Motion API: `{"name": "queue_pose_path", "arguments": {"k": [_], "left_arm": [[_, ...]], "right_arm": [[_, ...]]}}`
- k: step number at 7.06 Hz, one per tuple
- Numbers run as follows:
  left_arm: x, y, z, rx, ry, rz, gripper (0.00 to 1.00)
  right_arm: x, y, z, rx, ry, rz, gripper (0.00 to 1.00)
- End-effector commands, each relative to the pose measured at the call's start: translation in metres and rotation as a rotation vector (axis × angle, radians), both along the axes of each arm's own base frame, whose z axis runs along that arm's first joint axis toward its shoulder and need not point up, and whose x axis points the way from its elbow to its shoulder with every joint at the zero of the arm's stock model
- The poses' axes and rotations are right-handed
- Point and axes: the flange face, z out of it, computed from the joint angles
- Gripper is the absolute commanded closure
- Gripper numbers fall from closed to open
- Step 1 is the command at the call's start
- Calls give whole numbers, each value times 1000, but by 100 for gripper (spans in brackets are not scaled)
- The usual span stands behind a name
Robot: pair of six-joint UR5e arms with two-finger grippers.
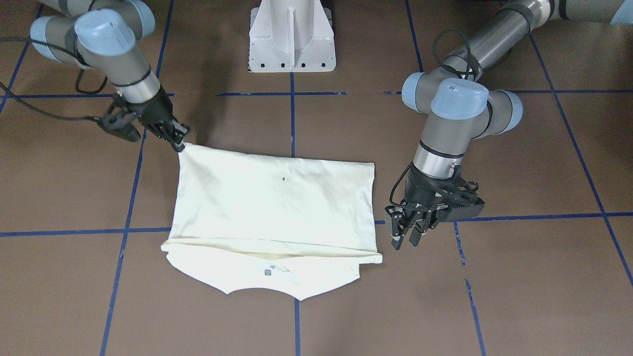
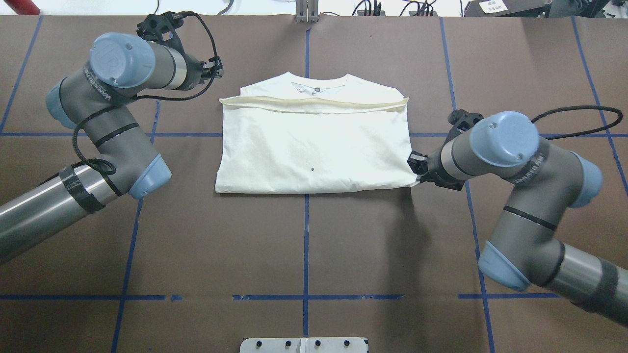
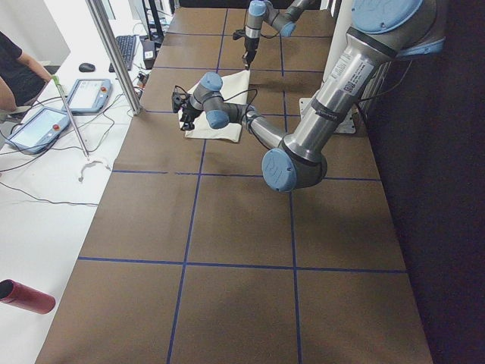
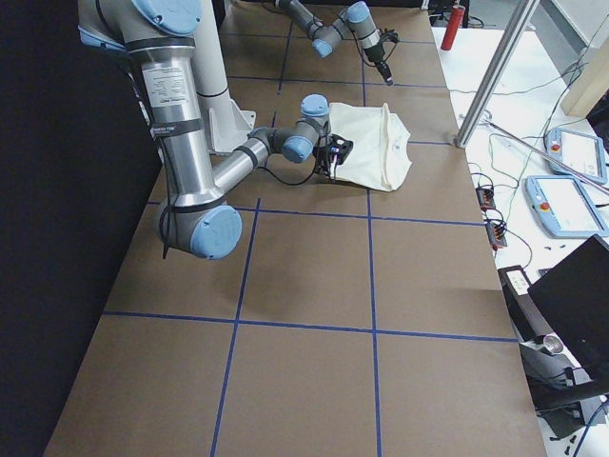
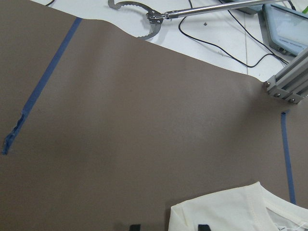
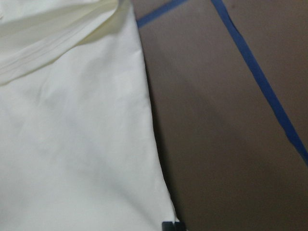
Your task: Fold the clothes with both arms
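Note:
The cream-white shirt lies folded on the brown table with its plain side up, and its neckline strip sticks out past the fold on the side away from the robot. My right gripper is down at the shirt's near corner, jaws closed on the cloth, which is drawn to a point there. The right wrist view shows the shirt and its edge running to the fingertip. My left gripper hovers open just outside the far corner on the other side. In the left wrist view that shirt corner sits beside the open fingertips.
The white pedestal base stands behind the shirt on the robot's side. Blue tape lines grid the table. Beyond the far edge are an aluminium post, teach pendants and a seated person. A red cylinder lies on the side bench.

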Motion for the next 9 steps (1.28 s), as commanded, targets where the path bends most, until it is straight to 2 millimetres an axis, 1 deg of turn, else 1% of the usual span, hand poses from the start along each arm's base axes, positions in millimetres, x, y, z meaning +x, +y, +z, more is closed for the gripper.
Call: {"name": "queue_pose_path", "arguments": {"k": [1,2,3,4,5,6,7,8,9], "left_arm": [[1,2,-3,-13,20,-8,50],[-2,6,-13,2,36,0,50],[-5,26,-45,40,93,39,45],[8,54,-51,-5,153,138,38],[9,70,-61,-90,235,169,37],[35,100,-61,-185,277,220,34],[61,138,-60,-254,306,248,34],[85,181,-48,-340,317,285,34],[101,208,-42,-407,325,301,34]], "right_arm": [[43,136,-28,-65,-65,-236,100],[29,180,-30,-80,-62,-360,100],[8,220,-26,-101,-38,-438,42],[2,225,-27,-107,-34,-409,0],[5,212,-28,-92,-35,-361,0],[14,182,-36,-81,-60,-280,0],[18,143,-43,-69,-84,-180,0],[24,100,-45,-61,-94,-78,0],[37,73,-38,-58,-81,-10,0]]}}
